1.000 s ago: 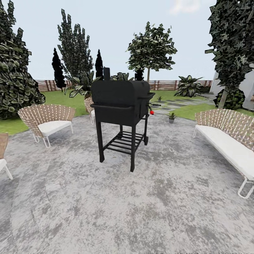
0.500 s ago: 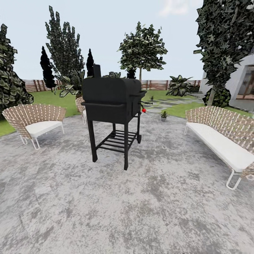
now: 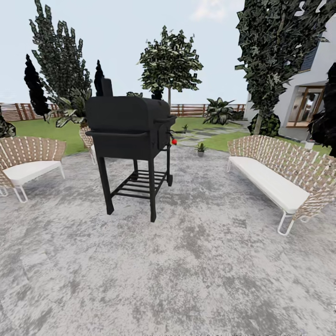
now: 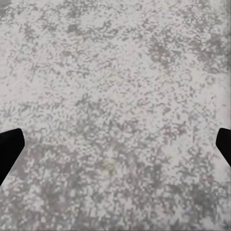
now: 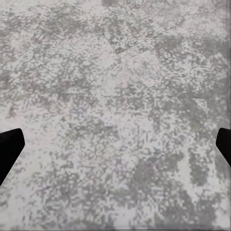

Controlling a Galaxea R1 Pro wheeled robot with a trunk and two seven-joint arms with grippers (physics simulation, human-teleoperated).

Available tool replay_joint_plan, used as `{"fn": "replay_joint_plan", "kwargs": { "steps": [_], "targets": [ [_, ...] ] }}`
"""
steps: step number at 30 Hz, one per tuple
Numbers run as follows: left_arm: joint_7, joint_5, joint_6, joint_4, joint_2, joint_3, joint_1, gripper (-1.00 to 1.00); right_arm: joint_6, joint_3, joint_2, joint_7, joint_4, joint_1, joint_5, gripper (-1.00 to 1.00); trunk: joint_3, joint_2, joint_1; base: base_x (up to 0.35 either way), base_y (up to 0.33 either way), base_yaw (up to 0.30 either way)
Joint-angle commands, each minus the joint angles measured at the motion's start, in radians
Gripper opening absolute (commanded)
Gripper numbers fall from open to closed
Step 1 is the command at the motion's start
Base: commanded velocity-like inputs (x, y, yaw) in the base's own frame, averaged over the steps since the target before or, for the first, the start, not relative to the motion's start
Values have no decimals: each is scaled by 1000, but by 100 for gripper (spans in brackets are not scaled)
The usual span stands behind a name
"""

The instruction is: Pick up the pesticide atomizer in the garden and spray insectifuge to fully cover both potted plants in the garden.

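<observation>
Two small potted plants stand far ahead, past the patio: one at the paved edge, the other farther out on the lawn by the stepping stones. The pesticide atomizer is out of view. In the left wrist view my left gripper is open, with its dark fingertips wide apart over bare grey paving. My right gripper is open the same way, with nothing between its fingertips.
A black barbecue grill stands on the round grey patio, left of centre. A wicker bench lines the right side and a wicker chair the left. The fence, trees and a house lie beyond.
The whole head view has slid left, so the camera has turned right. The house has come into view at the right and the left chair has slipped toward the edge.
</observation>
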Motion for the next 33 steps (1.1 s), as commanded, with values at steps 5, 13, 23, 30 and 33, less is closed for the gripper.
{"fn": "replay_joint_plan", "kwargs": {
  "steps": [5,13,23,30,33],
  "targets": [
    [0,-4,-2,0,0,2,-1,100,-3,-1,0,-1,1,-1,0,100,-22,-36,19,0,0,-201],
    [0,-6,-2,0,0,2,-1,100,-3,-1,0,-1,1,-1,0,100,-56,-92,50,0,0,-191],
    [0,-7,-3,-1,0,1,-1,100,-3,-2,-1,-2,1,-1,0,100,-99,-162,88,0,0,-184],
    [2,-6,-3,-1,1,3,-1,100,-4,-2,-1,-2,0,-1,0,100,-111,-169,92,0,0,-182],
    [2,-7,-3,-1,0,4,-1,100,-4,-2,-2,-2,-1,-1,0,100,-113,-169,92,2,0,-119]
  ]
}}
